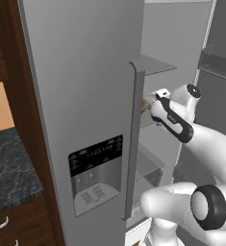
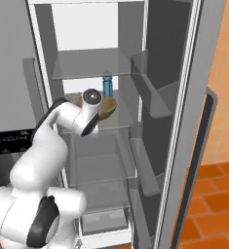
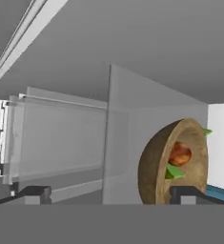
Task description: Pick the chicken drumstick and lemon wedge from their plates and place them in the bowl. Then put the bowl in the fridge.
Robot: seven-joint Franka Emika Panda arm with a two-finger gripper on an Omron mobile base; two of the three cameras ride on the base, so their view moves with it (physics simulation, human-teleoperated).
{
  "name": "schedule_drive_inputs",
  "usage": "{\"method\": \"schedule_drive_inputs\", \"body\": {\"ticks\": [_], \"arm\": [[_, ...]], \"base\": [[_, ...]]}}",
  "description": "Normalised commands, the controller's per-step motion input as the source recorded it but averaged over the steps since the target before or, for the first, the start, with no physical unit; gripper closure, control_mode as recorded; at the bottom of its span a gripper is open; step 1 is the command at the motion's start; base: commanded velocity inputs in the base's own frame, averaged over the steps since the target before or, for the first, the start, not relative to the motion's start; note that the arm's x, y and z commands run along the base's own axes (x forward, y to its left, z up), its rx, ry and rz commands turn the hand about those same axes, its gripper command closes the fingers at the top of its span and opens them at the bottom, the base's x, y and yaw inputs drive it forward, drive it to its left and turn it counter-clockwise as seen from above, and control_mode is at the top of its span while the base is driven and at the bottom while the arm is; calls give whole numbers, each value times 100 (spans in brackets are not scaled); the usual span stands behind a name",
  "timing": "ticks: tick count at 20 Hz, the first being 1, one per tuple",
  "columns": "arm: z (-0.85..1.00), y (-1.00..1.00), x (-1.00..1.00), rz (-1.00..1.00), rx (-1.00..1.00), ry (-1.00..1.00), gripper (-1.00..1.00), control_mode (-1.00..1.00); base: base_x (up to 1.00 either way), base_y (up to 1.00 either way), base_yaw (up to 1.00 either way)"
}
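Hand view shows the bowl, with the chicken drumstick and lemon wedge inside, on a shelf of the open fridge; gripper fingers spread, one tip at the rim, apparently letting go, so next calls for a clean retreat.

round brown wooden bowl by our fingertips: matt grain | tall grey steel fridge around it: smooth brushed | shelves above: clear glass
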Motion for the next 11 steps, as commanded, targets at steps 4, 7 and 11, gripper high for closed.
{"method": "schedule_drive_inputs", "body": {"ticks": [4,7,11], "arm": [[29,-3,-100,0,0,0,-100,-100],[14,0,-100,0,-1,0,-100,-100],[11,-1,-100,0,-3,0,-100,-100]], "base": [[0,0,0],[0,0,0],[0,0,0]]}}
